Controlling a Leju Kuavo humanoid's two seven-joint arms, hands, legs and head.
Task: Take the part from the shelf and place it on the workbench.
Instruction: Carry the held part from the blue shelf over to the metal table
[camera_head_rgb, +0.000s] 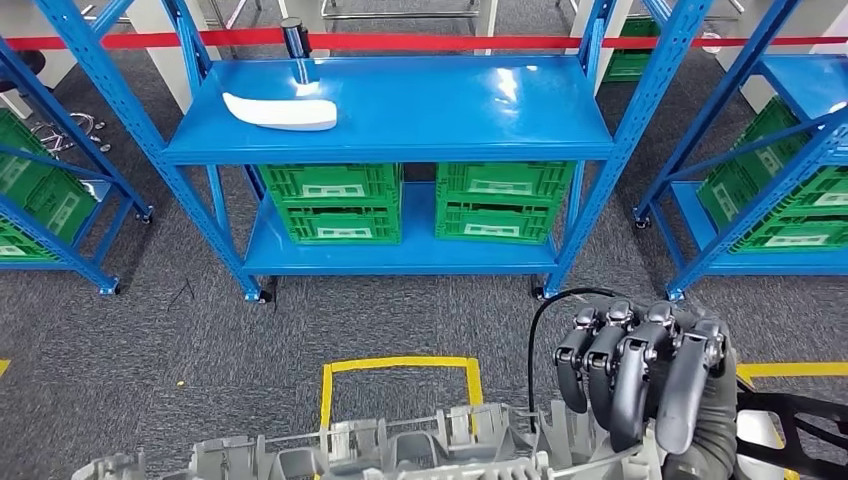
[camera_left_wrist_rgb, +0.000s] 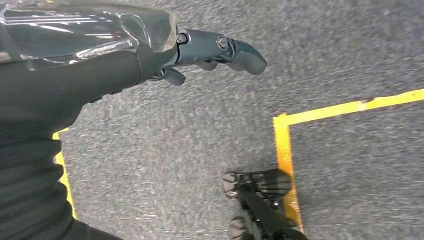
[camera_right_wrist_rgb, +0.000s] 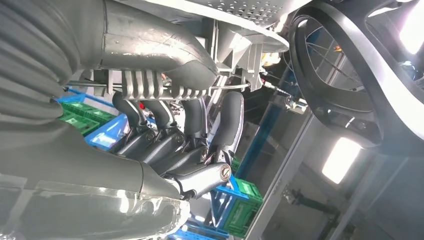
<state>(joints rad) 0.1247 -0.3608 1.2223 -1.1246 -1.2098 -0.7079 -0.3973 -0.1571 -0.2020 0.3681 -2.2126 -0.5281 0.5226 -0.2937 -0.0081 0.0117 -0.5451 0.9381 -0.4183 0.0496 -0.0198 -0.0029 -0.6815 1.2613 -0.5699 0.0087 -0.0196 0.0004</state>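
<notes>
I see the blue shelf (camera_head_rgb: 400, 110) straight ahead across the grey carpet (camera_head_rgb: 150, 340), biggest thing here, so I place everything off it. On its lower deck sit green crates (camera_head_rgb: 335, 205), two stacks side by side, each two high; what is inside them I cannot tell. More green crates (camera_head_rgb: 790, 215) stand on a neighbouring blue rack to the right of the shelf, and another one to its left. On the shelf's top deck, toward its left end, lies a white curved piece (camera_head_rgb: 282, 111), long axis running along the deck's length, resting flat. Just behind it stands a small dark upright cylinder (camera_head_rgb: 293, 36).

The grey part (camera_head_rgb: 400, 452) is off the shelf, well in front of it, low at the near edge of my head view. It is a long ribbed casting, long axis running across, parallel to the shelf front. My right hand (camera_head_rgb: 640, 375) is clamped on its right end, fingers (camera_right_wrist_rgb: 192, 120) curled over the ribbed edge, thumb on the other side. My left hand (camera_left_wrist_rgb: 200, 52) hangs over the carpet with nothing in it, fingers partly out; how far apart I cannot tell. A yellow floor-tape box (camera_head_rgb: 400, 365) lies on the carpet between the shelf and the part.
</notes>
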